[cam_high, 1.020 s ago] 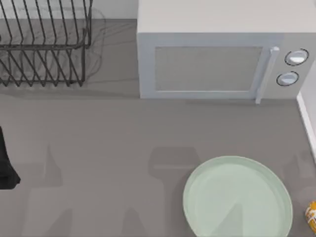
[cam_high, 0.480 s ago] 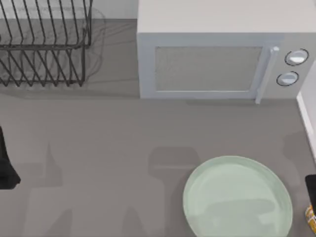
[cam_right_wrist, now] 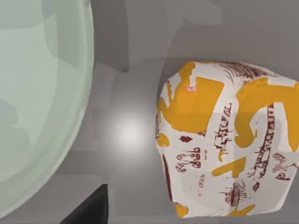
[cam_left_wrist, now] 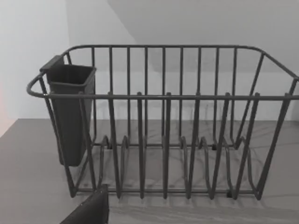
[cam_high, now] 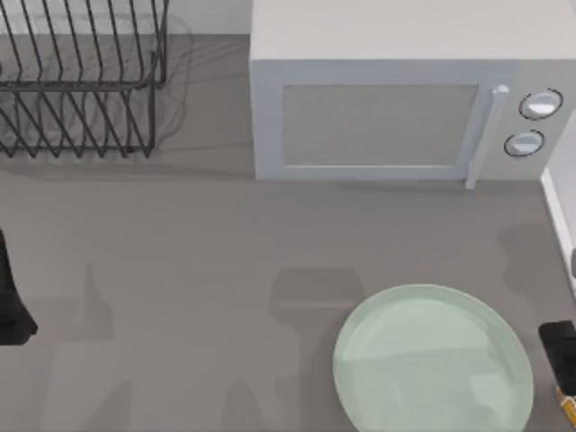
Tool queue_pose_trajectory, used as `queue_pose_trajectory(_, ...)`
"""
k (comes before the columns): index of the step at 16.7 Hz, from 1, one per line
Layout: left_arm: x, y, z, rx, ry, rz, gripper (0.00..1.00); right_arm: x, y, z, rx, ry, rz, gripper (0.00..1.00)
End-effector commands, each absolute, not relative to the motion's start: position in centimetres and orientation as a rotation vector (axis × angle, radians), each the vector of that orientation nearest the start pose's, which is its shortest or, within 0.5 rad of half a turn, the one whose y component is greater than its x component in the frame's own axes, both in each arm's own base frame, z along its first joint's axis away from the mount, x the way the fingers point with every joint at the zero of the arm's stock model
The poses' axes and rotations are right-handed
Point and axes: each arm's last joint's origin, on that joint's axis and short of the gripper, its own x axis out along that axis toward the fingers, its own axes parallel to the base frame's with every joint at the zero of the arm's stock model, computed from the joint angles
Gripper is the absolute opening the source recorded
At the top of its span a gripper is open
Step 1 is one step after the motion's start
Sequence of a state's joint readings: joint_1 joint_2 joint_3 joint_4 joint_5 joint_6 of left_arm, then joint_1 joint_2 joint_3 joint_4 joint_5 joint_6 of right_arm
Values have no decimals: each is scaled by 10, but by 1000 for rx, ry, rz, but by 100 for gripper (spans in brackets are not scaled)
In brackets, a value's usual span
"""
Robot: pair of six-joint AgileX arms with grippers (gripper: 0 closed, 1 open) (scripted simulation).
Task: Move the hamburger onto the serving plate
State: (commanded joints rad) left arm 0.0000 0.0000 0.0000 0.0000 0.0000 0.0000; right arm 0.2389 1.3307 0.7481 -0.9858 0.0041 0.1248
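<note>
Progress: none yet | burger (cam_right_wrist: 224,144) on table beside empty plate (cam_high: 432,364) | right gripper (cam_high: 562,355) above burger, grip state unclear | left arm (cam_high: 11,297) parked at left edge

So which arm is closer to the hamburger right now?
Right. The right arm sits at the table's right edge just above the hamburger; the left arm is parked at the far left edge.

Grey table (cam_high: 180,270) w/ microwave (cam_high: 396,108) (rack (cam_high: 81,81) alongside).

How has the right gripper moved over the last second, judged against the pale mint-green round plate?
Yes. The right gripper entered at the table's right edge, right of the plate, now covering part of the hamburger.
</note>
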Motion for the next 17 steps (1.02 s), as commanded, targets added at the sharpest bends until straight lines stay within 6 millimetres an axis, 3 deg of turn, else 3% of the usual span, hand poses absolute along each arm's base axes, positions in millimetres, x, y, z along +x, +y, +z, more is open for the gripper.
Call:
queue_pose_trajectory(4,106,-1,160,0,0,0,100,195,47,168,-88,1568,82,100)
queue_pose_trajectory(12,106,-1,160,0,0,0,100,198,48,102,-88,1557,85,100)
queue_pose_trajectory(17,106,-1,160,0,0,0,100,195,48,92,-89,1566,84,100)
